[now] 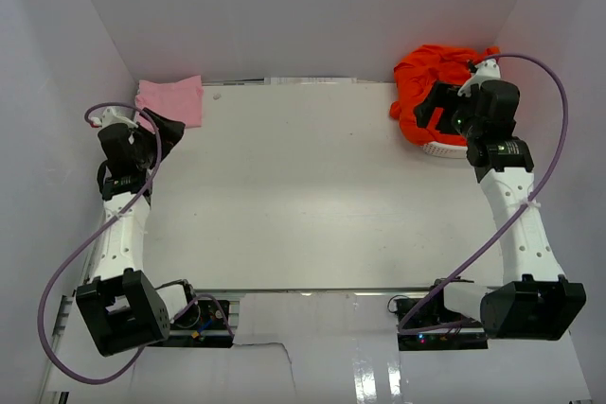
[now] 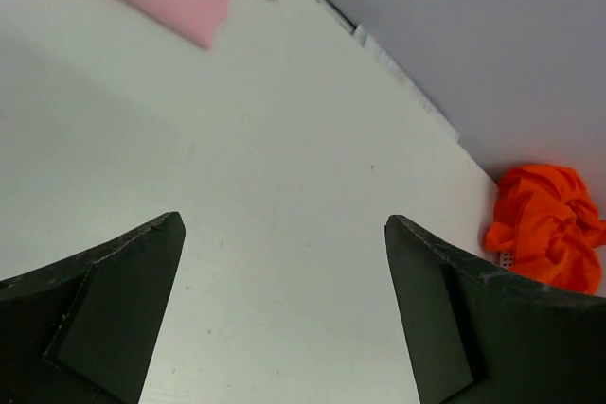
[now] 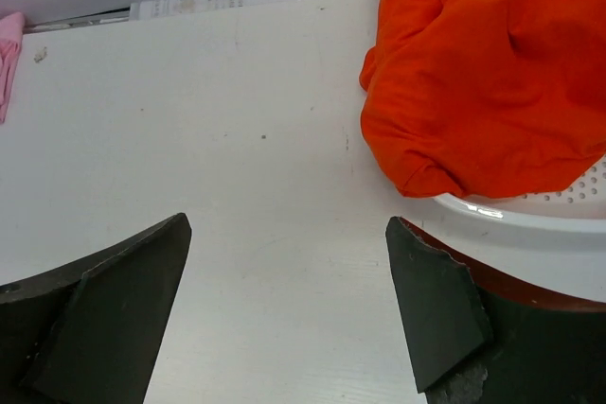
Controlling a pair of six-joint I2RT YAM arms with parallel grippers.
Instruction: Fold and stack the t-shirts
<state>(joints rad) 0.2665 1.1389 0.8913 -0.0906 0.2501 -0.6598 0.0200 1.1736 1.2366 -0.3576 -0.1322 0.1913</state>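
Right fingers [image 3: 436,314] at basket [image 3: 535,217] of t-shirts [image 3: 483,73]

Open table [image 1: 312,186] (orange t-shirts [image 1: 431,78], basket [image 1: 441,149] far right)

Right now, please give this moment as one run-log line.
left gripper: open, empty | right gripper: open, empty | orange t-shirts: heaped on basket | pink t-shirt: flat, far-left corner

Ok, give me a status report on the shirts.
Left pincer open, empty, beside pink shirt. Right pincer open, empty, at basket. Orange shirts heaped in basket, unfolded. No obstruction seen.
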